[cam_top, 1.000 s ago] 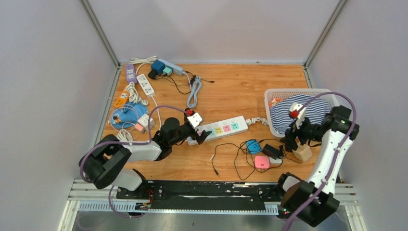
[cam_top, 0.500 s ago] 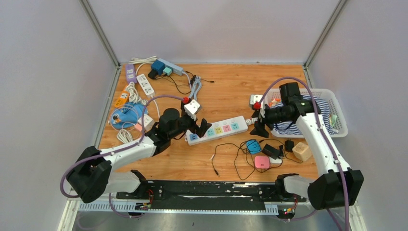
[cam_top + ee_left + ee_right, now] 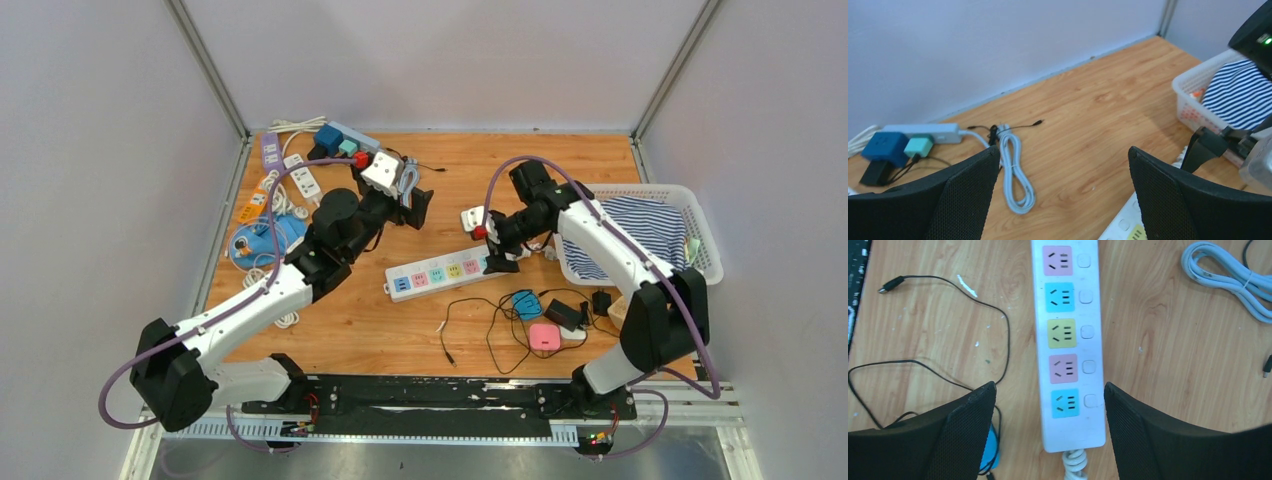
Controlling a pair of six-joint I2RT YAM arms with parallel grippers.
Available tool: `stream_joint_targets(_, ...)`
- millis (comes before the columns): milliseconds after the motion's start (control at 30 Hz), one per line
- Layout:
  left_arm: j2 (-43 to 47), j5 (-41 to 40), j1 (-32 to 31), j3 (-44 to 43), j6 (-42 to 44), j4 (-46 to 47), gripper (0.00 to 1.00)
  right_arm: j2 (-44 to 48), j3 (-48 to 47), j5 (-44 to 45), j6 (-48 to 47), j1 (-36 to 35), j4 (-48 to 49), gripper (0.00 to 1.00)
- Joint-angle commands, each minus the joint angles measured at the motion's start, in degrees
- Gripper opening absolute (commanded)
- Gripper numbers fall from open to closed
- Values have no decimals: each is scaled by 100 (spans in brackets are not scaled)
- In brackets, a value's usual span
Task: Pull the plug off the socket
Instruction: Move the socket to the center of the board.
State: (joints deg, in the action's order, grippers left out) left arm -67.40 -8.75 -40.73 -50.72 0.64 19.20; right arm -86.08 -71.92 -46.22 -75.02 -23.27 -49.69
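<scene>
Fingers [image 3: 968, 435] of the right gripper [image 3: 1049, 390] stood spread, pinching nothing, one to each side of the cord end of the white power strip [image 3: 1065, 340]. Whether they touched it could not be told. Strip lay flat on the wooden table [image 3: 500, 170], five coloured sockets facing up, each face showing in full.

Left gripper [image 3: 1063, 155] hung beyond the strip's far side, fingers [image 3: 968, 200] spread wide with only air between them. Coiled grey cable [image 3: 1015, 170] lay on the wood farther back from the strip. Blue block [image 3: 885, 145] and teal block [image 3: 918, 146] sat side by side against a second strip [image 3: 930, 132], well beyond the power strip toward the far left corner. Whether they were plugged in could not be told.

On the power strip's near side lay a blue charger [image 3: 526, 303], pink charger [image 3: 544, 336], black charger [image 3: 567, 314] and a thin black lead [image 3: 890, 285]. White basket [image 3: 650, 190] holding striped cloth [image 3: 650, 225] stood just past the strip's cord end.
</scene>
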Motion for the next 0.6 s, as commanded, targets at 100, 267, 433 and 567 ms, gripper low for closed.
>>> stream_joint_targets(100,74,-1590,-70,685,290,-334,100,-882,-543,531,219,-165,275,80)
stream_joint_targets(267,151,-1718,-145,883,326,-406,100,-1474,-982,1298,684,-470,259,81)
stream_joint_targets(433,400,-1770,-154,1081,429,-408,100,-1821,-1205,1606,868,-566,238,83)
stream_joint_targets(567,508,-1548,-154,1164,494,-399,100,-2000,-1146,1828,860,-677,299,87)
